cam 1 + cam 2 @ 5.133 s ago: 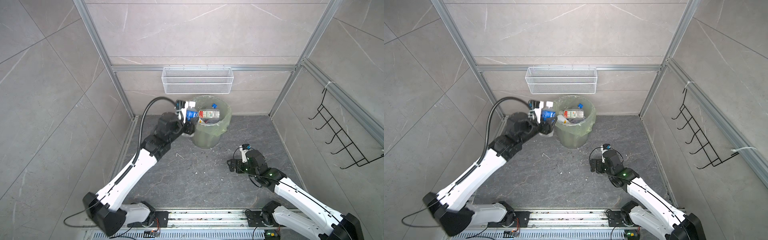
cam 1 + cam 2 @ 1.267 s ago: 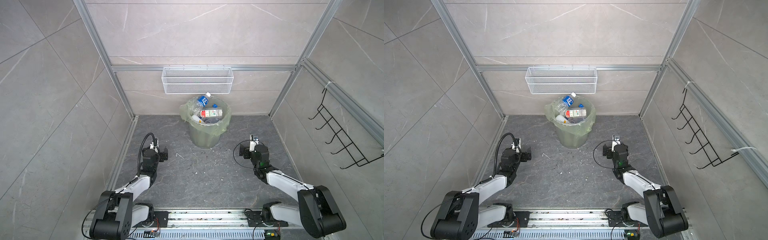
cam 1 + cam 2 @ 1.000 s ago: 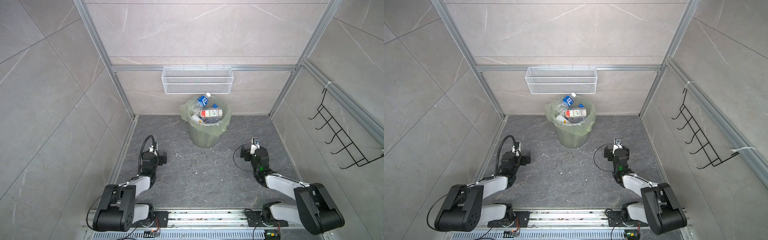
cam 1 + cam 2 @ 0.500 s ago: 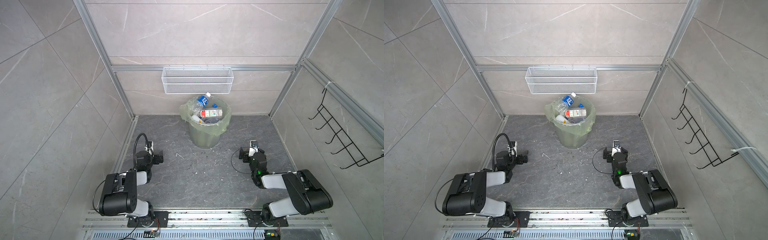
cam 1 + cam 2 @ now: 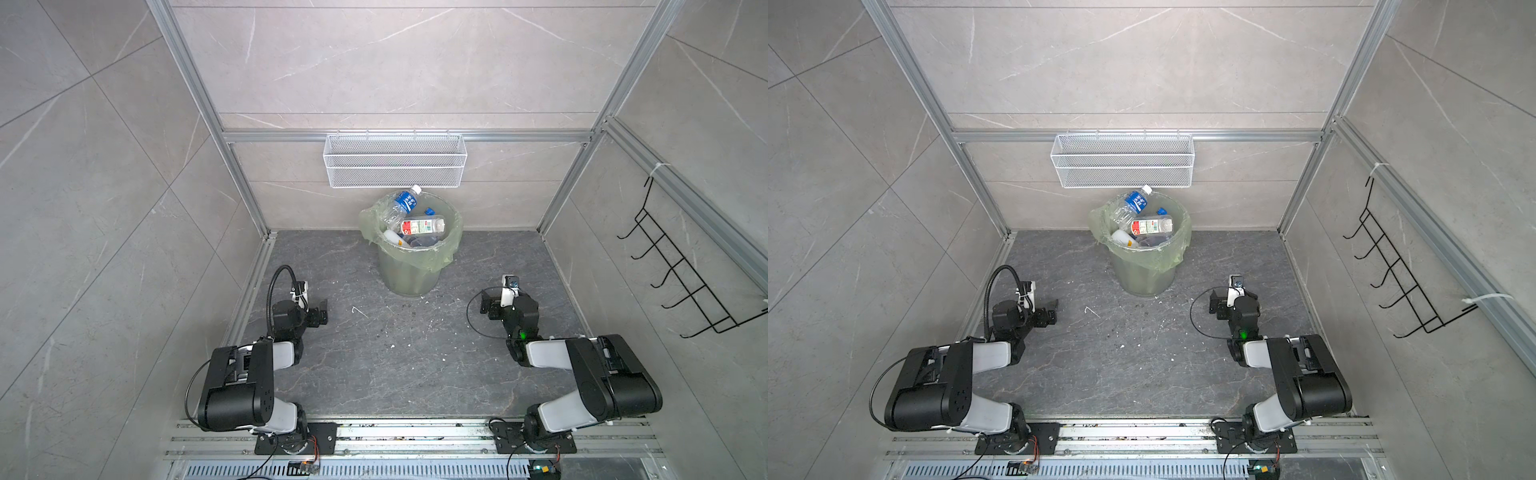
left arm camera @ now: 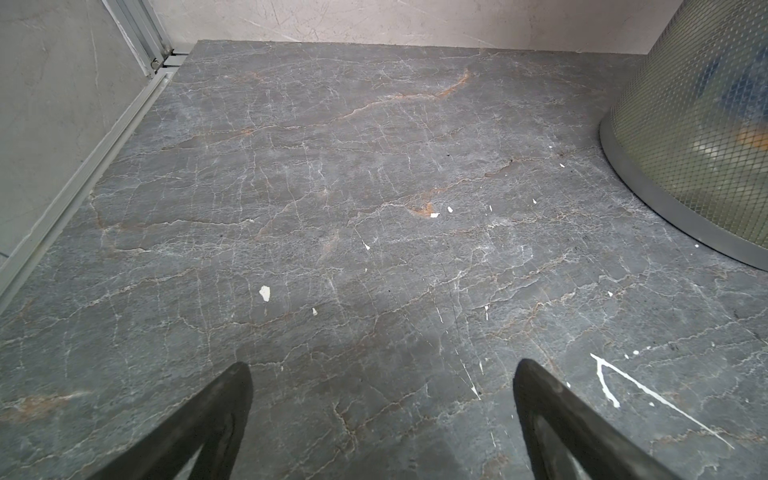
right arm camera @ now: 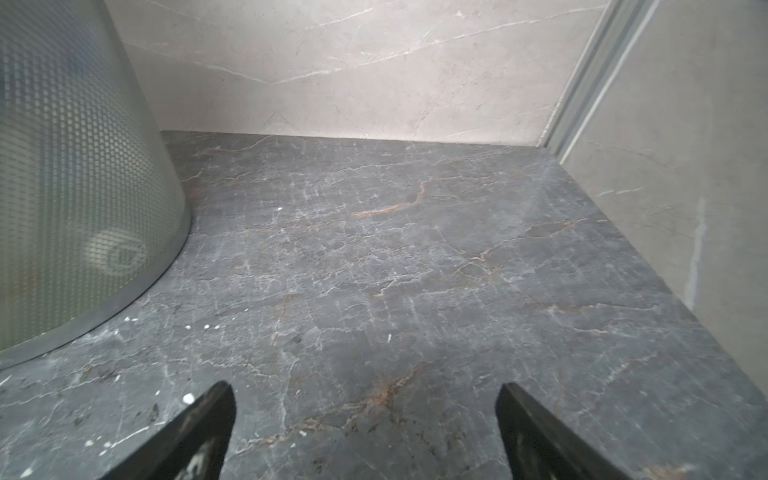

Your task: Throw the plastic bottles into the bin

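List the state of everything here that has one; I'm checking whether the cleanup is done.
bin: upright, filled close to its rim.
blue-label bottle: in the bin, tilted, cap poking above the rim.
red-label bottle: in the bin, lying on its side on top.
left claw: open, holding nothing, low over the floor.
right claw: open, holding nothing, low over the floor.
wire mesh basket: hanging, nothing visible in it.
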You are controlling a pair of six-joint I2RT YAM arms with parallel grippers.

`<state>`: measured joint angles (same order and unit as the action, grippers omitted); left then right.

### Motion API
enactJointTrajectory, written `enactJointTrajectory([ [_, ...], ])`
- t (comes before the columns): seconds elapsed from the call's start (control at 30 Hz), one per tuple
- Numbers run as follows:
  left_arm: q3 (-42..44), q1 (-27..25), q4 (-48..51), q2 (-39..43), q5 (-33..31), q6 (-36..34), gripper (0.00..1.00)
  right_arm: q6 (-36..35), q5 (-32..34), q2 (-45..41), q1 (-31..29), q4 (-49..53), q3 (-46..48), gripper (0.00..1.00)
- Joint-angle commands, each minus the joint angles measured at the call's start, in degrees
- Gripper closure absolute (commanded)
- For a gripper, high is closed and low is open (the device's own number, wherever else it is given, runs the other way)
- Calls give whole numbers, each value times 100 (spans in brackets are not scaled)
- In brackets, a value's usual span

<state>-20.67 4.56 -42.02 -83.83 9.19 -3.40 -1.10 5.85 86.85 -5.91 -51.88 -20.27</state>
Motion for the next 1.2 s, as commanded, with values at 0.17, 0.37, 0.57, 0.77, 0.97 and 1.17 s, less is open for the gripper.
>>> enactJointTrajectory([
  [0.17,-131,-23,-390,-185,-806,357,0,39,-238,-1,-3,216,-55,0],
  [0.37,-129,-20,-361,-168,-772,379,0,41,-229,-1,0,213,-58,0],
  [0.57,-3,11,-648,-223,-411,286,0,40,-233,0,-6,217,-56,0],
  [0.77,-16,28,-617,-221,-380,290,0,47,-234,8,-4,216,-56,0],
  [0.97,1,28,-633,-204,-384,290,0,37,-240,16,-3,239,-71,0],
  [1.17,1,29,-641,-199,-390,291,0,31,-248,16,1,242,-74,0],
])
